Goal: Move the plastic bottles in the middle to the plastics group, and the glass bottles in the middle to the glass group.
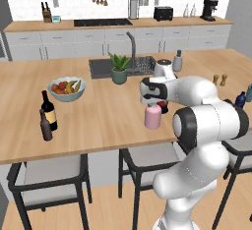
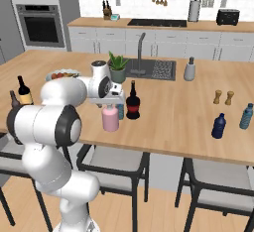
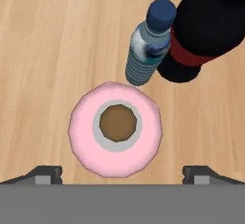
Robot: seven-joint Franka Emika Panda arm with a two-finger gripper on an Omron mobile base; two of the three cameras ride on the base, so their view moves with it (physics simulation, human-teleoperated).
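In the hand view a pink bottle (image 3: 115, 128) with a brown cap stands straight below my open gripper (image 3: 122, 173), one fingertip on each side and clear of it. Just beyond it are a small clear plastic bottle (image 3: 148, 50) with a blue cap and the squat dark glass bottle (image 3: 201, 31) with a red label. From the right base view my gripper (image 2: 111, 102) hovers over the pink bottle (image 2: 110, 118), beside the glass bottle (image 2: 132, 102). The plastics group (image 2: 219, 126) of blue bottles stands far right. The glass group (image 1: 48, 111), a wine bottle and a brown bottle, stands far left.
A fruit bowl (image 1: 66, 88) sits left of the middle, and a potted plant (image 1: 119, 68) stands by the sink (image 1: 98, 67). Two brown shakers (image 2: 223, 97) stand near the blue bottles. Stools (image 1: 47, 175) line the counter's near edge.
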